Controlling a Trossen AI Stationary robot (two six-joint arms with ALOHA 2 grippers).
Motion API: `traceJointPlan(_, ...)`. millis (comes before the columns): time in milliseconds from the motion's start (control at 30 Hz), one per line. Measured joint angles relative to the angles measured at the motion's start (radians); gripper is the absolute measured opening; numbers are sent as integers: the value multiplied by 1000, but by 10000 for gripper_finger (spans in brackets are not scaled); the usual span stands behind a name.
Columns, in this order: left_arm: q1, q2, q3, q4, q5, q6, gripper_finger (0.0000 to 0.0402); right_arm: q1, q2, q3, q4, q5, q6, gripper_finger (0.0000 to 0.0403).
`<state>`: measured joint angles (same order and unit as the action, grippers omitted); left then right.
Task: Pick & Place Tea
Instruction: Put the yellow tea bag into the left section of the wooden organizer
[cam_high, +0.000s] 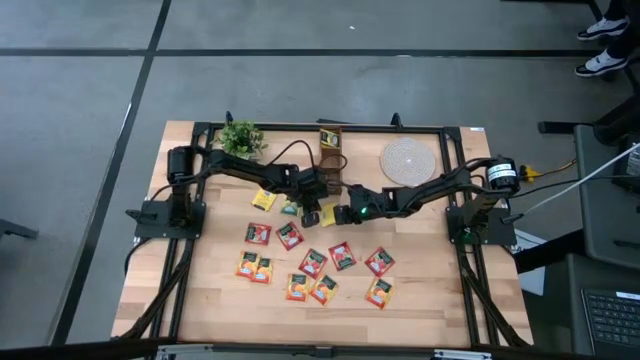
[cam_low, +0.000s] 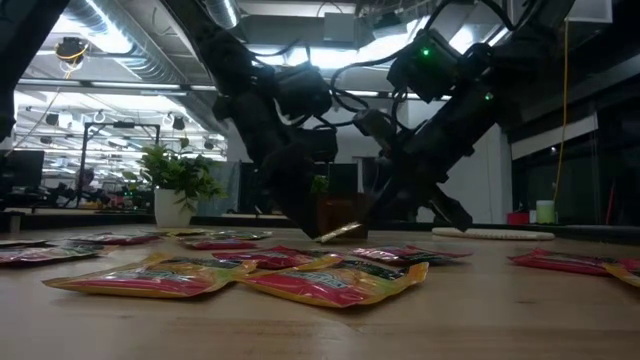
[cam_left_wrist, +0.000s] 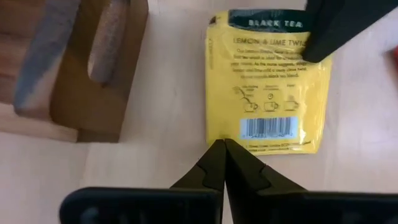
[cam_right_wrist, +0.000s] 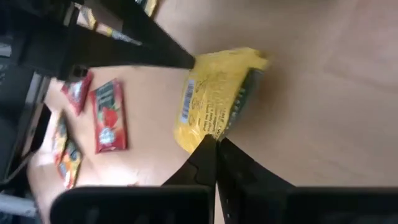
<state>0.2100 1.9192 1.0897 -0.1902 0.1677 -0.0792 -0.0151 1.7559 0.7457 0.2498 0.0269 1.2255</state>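
**A:** What is laid out, starting with the biggest thing?

**B:** A pale wooden tabletop (cam_high: 420, 300) with a dark arm reaching in from each side. The two arms meet near the middle. Beyond their meeting point stand a small wooden holder (cam_high: 330, 150), a round woven mat (cam_high: 408, 160) and a potted plant (cam_high: 241, 138).

**A:** And the tea?

**B:** Red and orange sachets (cam_high: 315, 263) lie scattered flat, on the near side of both pincers. The one that matters is a yellow sachet (cam_left_wrist: 267, 81), face down with its barcode showing, held up at both pincers' tips.

**A:** What are the pincers doing?

**B:** The left pincer (cam_left_wrist: 219, 163) is closed, its tip holding the sachet's barcode edge. The right pincer (cam_right_wrist: 216, 163) is closed too, at another edge of it. That edge looks lifted and crumpled, so it may be pinched, though I cannot confirm that.

**A:** How would the sachet handle?

**B:** I judge it very light, thin, soft and slippery. It would bend rather than break. A raised sealed edge or corner is the best place to grip.
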Motion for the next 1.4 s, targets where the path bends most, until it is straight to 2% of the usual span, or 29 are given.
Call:
traceJointPlan(167, 0, -65, 0, 1, 60, -63, 5, 3, -26, 0, 16, -49, -15, 4)
traceJointPlan(433, 1, -254, 0, -5, 35, -118, 5, 20, -148, 0, 13, -56, -142, 2)
traceJointPlan(700, 13, -420, 1, 1, 33, -162, 3, 50, -295, 0, -16, -57, -410, 2)
traceJointPlan(900, 37, -512, 1, 8, 35, -222, 12, 82, -381, 1, -26, -43, -729, 1)
traceJointPlan(1133, 49, -569, 1, 7, 48, -174, 11, 127, -449, 1, -28, 31, -1101, 1)
traceJointPlan(1400, 49, -582, 1, 10, 154, -161, 27, 166, -516, 16, -29, 193, -1312, 0)
